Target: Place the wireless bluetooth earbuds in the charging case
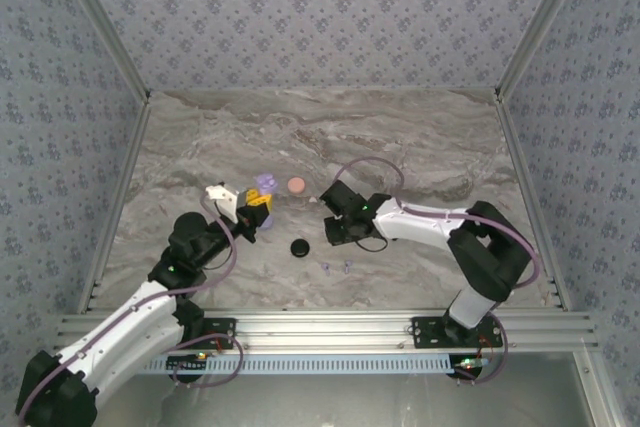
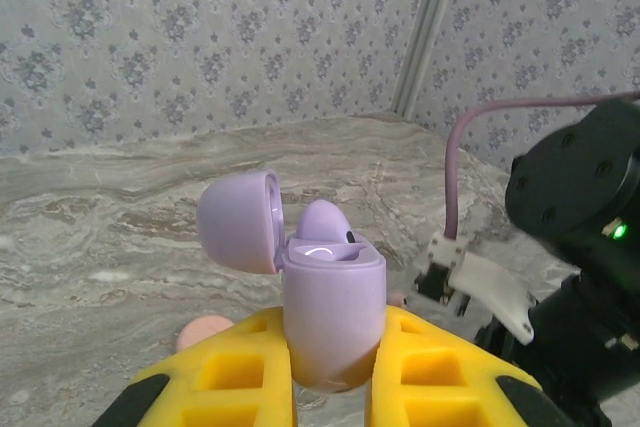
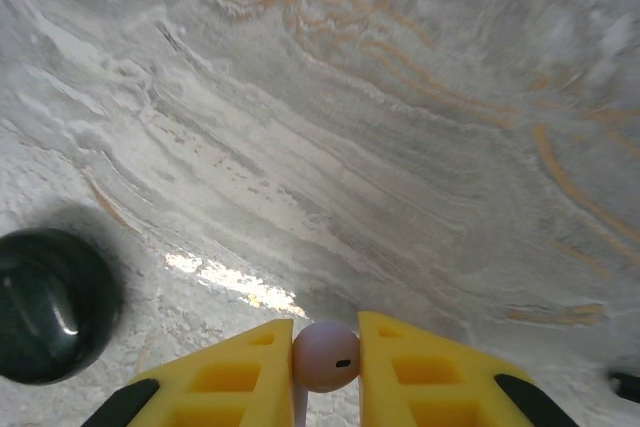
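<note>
Earbud [image 3: 325,357] pinched in the right end effector [image 3: 326,329] awaits insertion; left end effector [image 2: 334,349] clamps the charging case [image 2: 333,292] upright, lid open.

Stem of earbud [image 3: 325,355] cut off at bottom edge

Marble tabletop [image 1: 420,137] fills mid-frame, floral wallpaper [image 1: 320,17] runs across the top. Near centre sits a pink disc [image 1: 296,185], and a black round case [image 1: 299,247] lies below it, apart.
</note>
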Robot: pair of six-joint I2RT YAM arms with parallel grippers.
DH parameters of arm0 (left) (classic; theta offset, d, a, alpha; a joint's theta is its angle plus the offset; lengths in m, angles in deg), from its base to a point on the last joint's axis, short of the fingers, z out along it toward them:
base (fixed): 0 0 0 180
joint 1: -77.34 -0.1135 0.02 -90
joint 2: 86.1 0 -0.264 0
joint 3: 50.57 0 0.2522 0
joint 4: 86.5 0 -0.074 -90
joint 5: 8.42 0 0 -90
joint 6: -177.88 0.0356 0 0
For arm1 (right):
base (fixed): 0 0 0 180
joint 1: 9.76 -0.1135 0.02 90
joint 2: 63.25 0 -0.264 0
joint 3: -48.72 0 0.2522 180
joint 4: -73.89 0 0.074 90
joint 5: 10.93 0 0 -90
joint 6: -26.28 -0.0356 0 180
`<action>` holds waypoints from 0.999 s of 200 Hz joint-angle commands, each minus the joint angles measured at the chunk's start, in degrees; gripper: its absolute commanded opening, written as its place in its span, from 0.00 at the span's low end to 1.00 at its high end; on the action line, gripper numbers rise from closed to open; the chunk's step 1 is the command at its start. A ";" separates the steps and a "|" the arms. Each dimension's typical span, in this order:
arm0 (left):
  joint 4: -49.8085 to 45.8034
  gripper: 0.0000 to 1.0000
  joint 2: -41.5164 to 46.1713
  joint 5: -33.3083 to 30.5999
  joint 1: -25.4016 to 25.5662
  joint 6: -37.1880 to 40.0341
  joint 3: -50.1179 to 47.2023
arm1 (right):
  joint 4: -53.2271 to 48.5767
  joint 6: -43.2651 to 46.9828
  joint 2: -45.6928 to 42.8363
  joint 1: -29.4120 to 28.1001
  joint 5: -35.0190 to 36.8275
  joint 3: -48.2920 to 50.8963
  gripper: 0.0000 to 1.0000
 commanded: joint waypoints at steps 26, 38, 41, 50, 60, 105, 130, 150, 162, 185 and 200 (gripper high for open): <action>7.86 0.00 -3.60 6.87 -0.15 -2.01 1.01 | 2.14 3.70 -14.70 2.05 3.40 2.50 0.22; 9.38 0.00 -5.05 7.45 0.34 -2.65 1.61 | 4.02 4.61 -19.24 2.37 4.45 2.76 0.23; 9.66 0.00 -5.46 7.51 0.47 -2.73 1.89 | 4.63 5.04 -20.26 2.37 4.73 2.80 0.23; 10.18 0.00 -6.70 7.79 1.15 -2.75 2.86 | 6.64 6.39 -23.62 2.32 5.05 2.95 0.22; 10.83 0.00 -8.31 8.04 2.23 -2.75 3.97 | 9.25 7.94 -27.27 2.32 5.29 3.09 0.23; 16.34 0.00 -17.13 7.69 8.29 -3.87 10.50 | 24.27 13.93 -38.25 1.62 4.96 5.13 0.23; 20.16 0.00 -21.65 6.72 11.45 -4.25 13.68 | 30.92 17.26 -40.05 0.44 4.08 5.85 0.23; 22.21 0.00 -24.47 5.90 13.79 -3.51 15.84 | 34.23 18.51 -39.96 -0.72 3.82 6.29 0.23; 23.35 0.00 -25.80 5.43 14.97 -3.33 16.72 | 35.36 19.06 -39.78 -1.35 4.07 6.79 0.23; 25.61 0.00 -27.19 3.71 16.30 -3.37 17.23 | 36.08 19.46 -40.09 -1.97 5.07 7.59 0.23; 26.26 0.00 -27.63 3.15 16.62 -3.61 17.49 | 35.79 19.70 -40.19 -2.15 5.69 8.12 0.23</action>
